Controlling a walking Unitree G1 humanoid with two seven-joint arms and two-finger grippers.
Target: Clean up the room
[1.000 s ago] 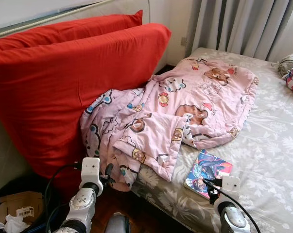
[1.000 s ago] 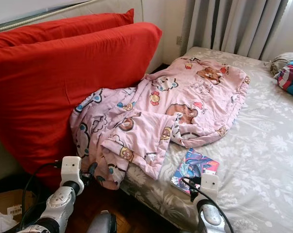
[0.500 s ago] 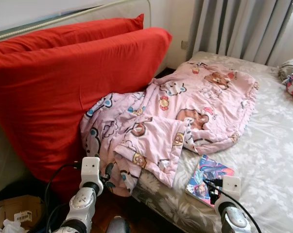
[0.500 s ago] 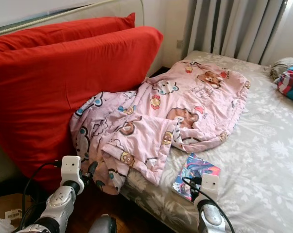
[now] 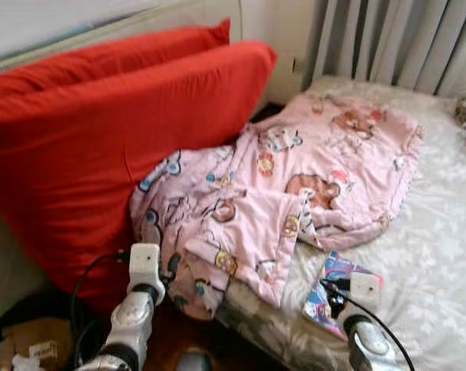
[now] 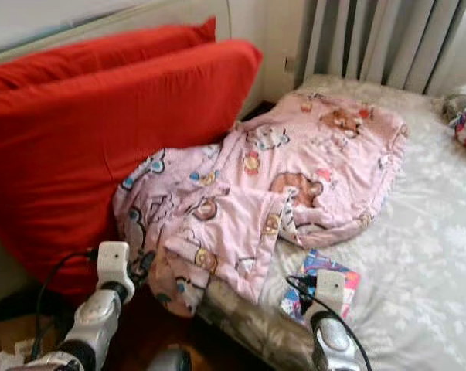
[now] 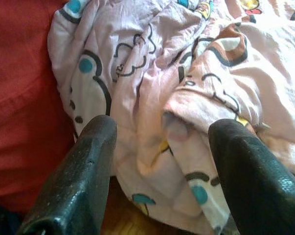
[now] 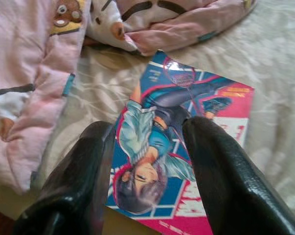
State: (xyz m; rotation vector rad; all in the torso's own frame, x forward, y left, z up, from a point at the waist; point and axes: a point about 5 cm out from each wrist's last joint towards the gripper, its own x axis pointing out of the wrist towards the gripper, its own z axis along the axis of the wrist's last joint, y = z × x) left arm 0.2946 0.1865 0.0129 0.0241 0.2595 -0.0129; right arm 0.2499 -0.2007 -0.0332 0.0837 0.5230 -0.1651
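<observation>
- A pink cartoon-print blanket (image 5: 294, 185) lies crumpled across the middle of the frame, on a bed (image 5: 441, 255) with a pale floral sheet; its lower-left corner hangs over the bed's edge.
- A colourful comic book (image 8: 181, 142) lies flat on the sheet, lower right of the frame, just beside the blanket's lower hem.
- The right gripper (image 8: 152, 161) hovers over the comic book, its 2 fingers (image 8: 220, 181) spread apart and grasping nothing.
- The left gripper (image 7: 159, 161) sits at the lower left, close before the blanket's hanging fold, with its 2 fingers (image 7: 81, 181) released and parted.
- 2 large red pillows (image 5: 101, 131) stand upright in the upper left, the blanket's left edge touching the front one.
- Grey curtains (image 5: 387, 39) hang at the upper right.
- A cardboard box (image 5: 32, 344) rests in a black bin in the lower-left corner.
</observation>
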